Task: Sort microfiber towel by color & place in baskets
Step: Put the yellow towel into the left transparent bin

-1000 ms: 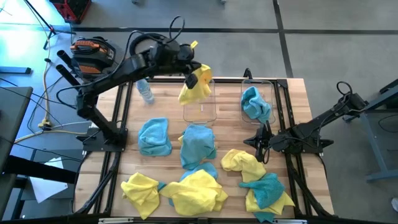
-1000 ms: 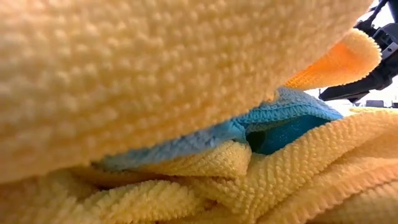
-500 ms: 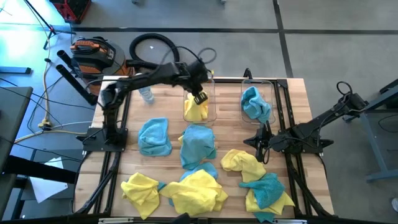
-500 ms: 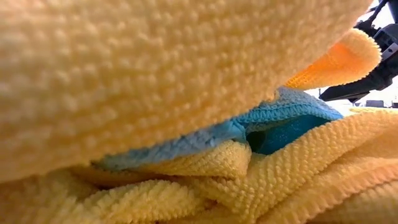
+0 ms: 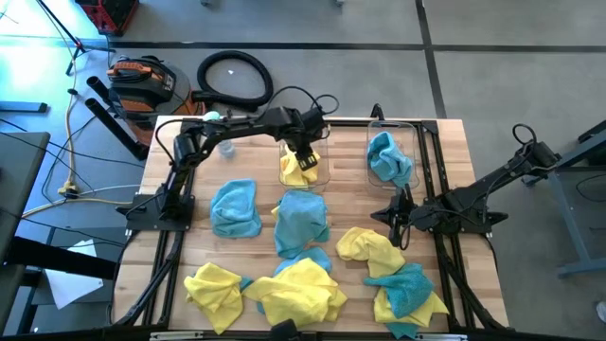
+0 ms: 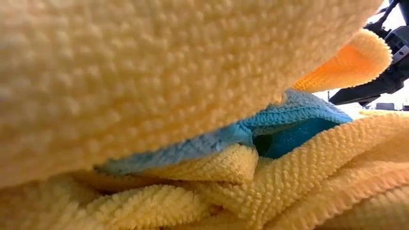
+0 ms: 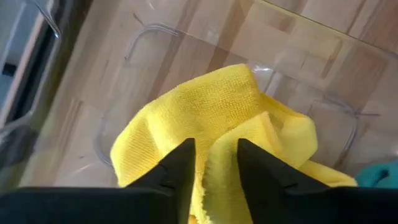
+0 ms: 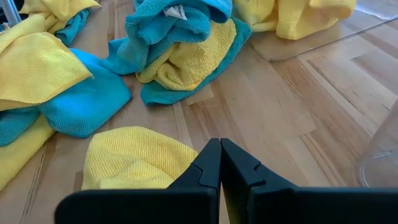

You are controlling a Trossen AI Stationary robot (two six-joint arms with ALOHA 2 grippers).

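A yellow microfiber towel [image 5: 297, 169] lies in your upper-centre basket [image 5: 305, 182]; left gripper [image 5: 305, 153] jaws stand apart over it, right gripper [image 5: 399, 224] jaws together, centre-right.

From above, my table [image 5: 445, 133] sits in bright, even light with only soft, short shadows. The level camera is smothered by a yellow towel [image 6: 160, 70] pressed so close that its nearest weave blurs. Near my left wrist the clear basket [image 7: 323, 118] shows faint glints along its edges.
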